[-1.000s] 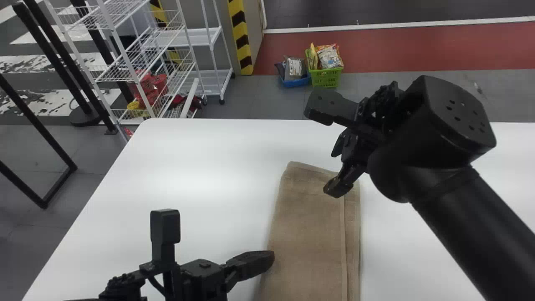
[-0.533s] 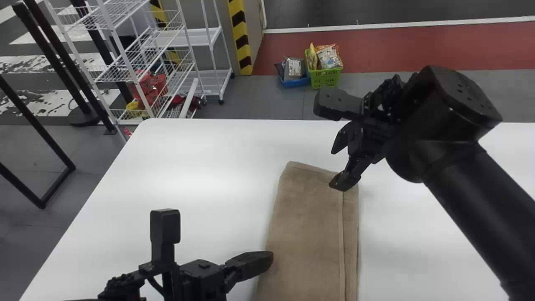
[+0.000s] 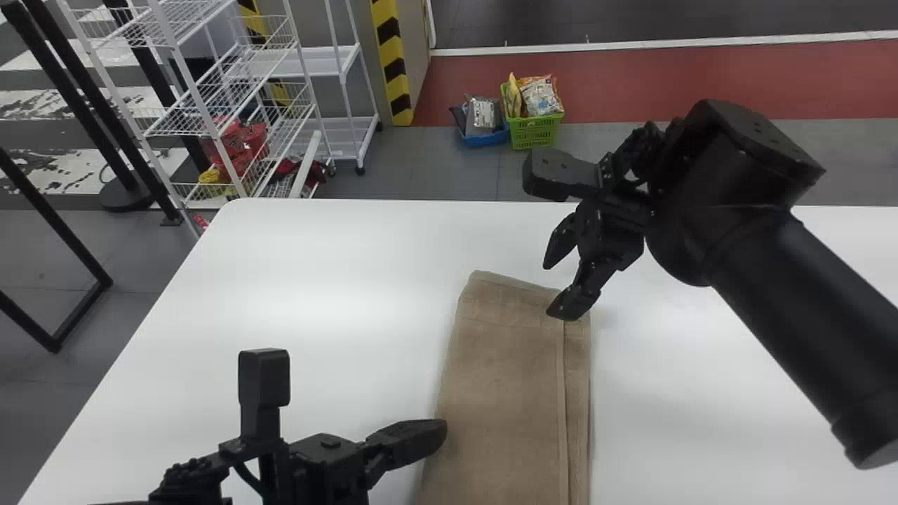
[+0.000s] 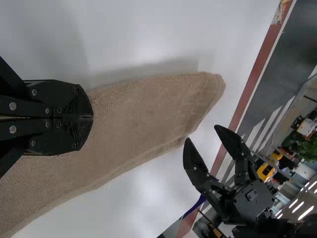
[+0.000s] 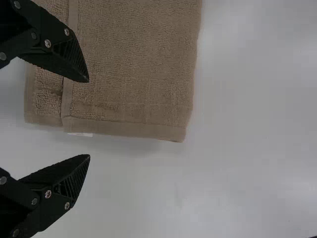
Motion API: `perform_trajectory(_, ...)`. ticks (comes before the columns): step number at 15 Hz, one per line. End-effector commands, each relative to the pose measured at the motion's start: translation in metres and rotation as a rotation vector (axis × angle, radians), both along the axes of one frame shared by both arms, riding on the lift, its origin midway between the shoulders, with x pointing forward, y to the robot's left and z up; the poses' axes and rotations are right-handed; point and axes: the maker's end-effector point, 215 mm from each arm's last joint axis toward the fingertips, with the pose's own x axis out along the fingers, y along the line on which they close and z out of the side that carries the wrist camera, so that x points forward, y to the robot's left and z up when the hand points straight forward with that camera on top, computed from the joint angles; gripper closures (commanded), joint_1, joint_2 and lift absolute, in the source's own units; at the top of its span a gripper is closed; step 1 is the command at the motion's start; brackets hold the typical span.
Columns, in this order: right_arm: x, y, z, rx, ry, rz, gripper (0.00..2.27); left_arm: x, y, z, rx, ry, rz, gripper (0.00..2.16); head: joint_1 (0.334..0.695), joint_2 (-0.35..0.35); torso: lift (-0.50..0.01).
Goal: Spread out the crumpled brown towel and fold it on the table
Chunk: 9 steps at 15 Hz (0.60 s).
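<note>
The black right gripper (image 5: pixel 89 118), wide open, edges rightward by the folded brown cloth towel (image 3: pixel 505 393), perhaps for another fold, the black left gripper (image 4: pixel 92 117) closed.

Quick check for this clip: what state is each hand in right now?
Left hand: closed, nothing seen in its grip.
Right hand: open, empty.

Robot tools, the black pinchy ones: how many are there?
2. The left tool is shut, at the left edge of the towel. The right tool is open, at the towel's far end, by the right corner.
</note>
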Motion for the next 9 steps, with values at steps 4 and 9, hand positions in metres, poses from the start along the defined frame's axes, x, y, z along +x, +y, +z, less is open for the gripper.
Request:
perform_trajectory(4, -0.013, -0.002, -0.018, -0.013, 0.038, 0.034, 0.38, 0.004, 0.002, 0.003, 0.0, -0.008, 0.004, 1.96, 0.695, 0.152, -0.127)
perform_trajectory(9, -0.016, -0.009, -0.027, -0.03, 0.058, 0.024, 0.41, 0.005, 0.001, 0.003, 0.004, -0.004, 0.001, 1.96, 0.695, 0.152, -0.127)
